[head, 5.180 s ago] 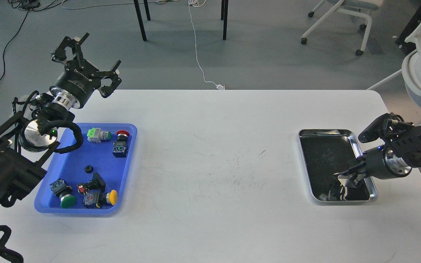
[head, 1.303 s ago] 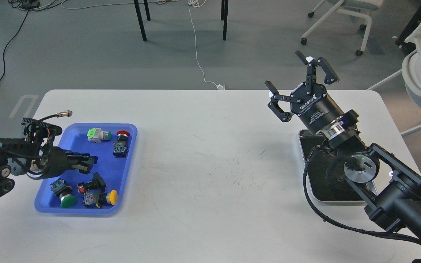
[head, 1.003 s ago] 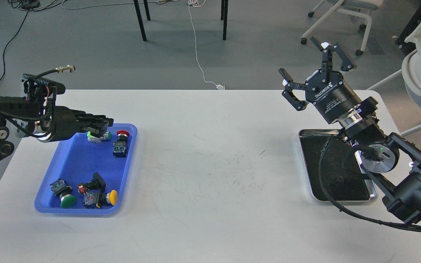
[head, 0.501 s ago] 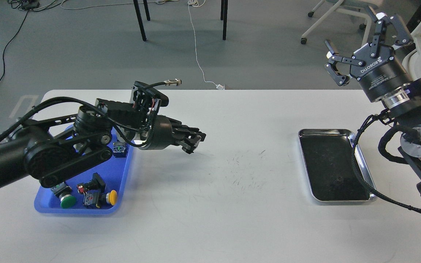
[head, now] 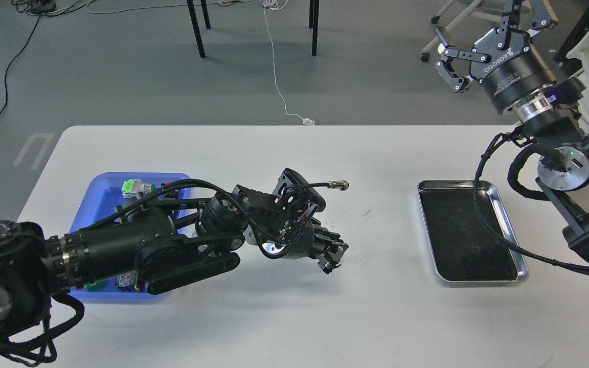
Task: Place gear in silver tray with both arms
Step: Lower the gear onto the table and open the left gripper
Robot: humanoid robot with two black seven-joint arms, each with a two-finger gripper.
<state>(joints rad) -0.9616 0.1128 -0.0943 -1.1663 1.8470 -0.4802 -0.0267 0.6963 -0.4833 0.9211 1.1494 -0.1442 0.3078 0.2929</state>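
Desk point(head: 294, 322): a bare white top carries a tray toward each end, the two well apart.
Left arm point(head: 136, 253): reaches in low across the blue tray point(head: 101, 182), hiding most of the push-button parts lying in it.
Left tool point(head: 331, 257): hangs just above the middle of the desk, tipped down and pointing toward the silver tray. Its dark fingers look drawn close, but whether they are together or pinching something cannot be told.
Silver tray point(head: 507, 223): lies flat at the right end of the desk, well apart from the left tool. It is empty, with only faint smudges on its bottom.
Gear: none is plainly visible in either tool; if one is being carried, the left fingers hide it.
Handling, as a judgement: a small gear would be light, rigid and hard, not fragile, and likely to roll or skate on the slick metal. It is best pinched across its rim and let go low over the tray bottom.
Right tool point(head: 478, 25): raised high beyond the desk's far edge, its fingers spread wide and holding nothing.
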